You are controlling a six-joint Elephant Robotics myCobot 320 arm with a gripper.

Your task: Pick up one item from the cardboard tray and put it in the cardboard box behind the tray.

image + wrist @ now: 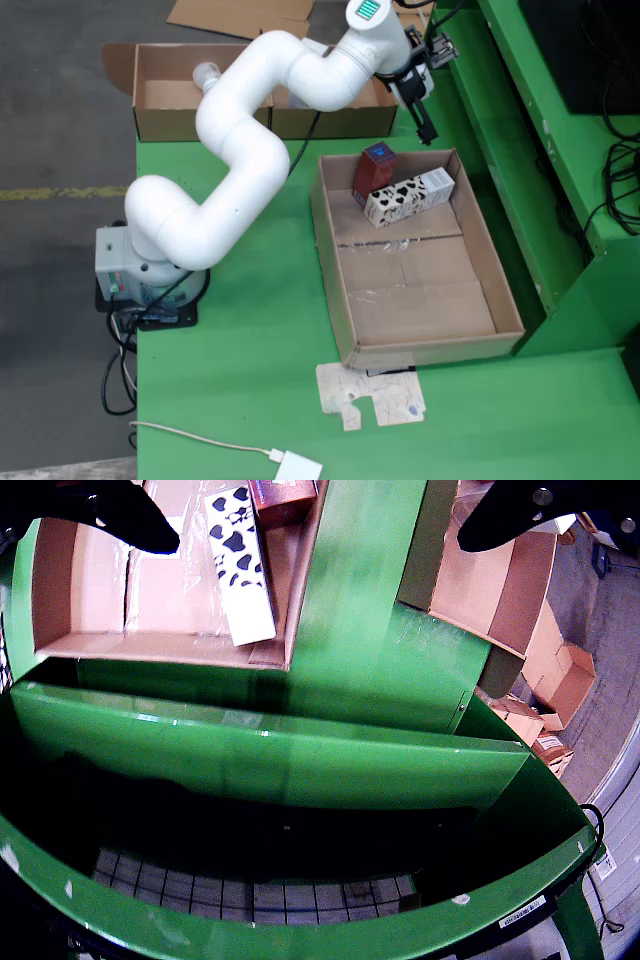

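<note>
Standing at the left edge of the green surface [250, 340], the white arm [240, 150] is seen in the fixed view bent up and over toward the far right. Left of the cardboard tray [340, 260], beyond its far-left corner, the open cardboard box [165, 100] is placed at the back edge of the surface. Inside the tray, against its far wall, a red carton [375, 168] is stood upright, and a white carton with black cow patches [408, 198] is laid on its side, touching the red one. Just beyond the tray's far wall, the end effector [420, 95] is held above the surface, clear of both cartons. In the view from the gripper, its two black fingers [110, 515] are seen spread wide apart with nothing between them. A flat cardboard scrap [372, 397] is lain just in front of the tray's near wall.
</note>
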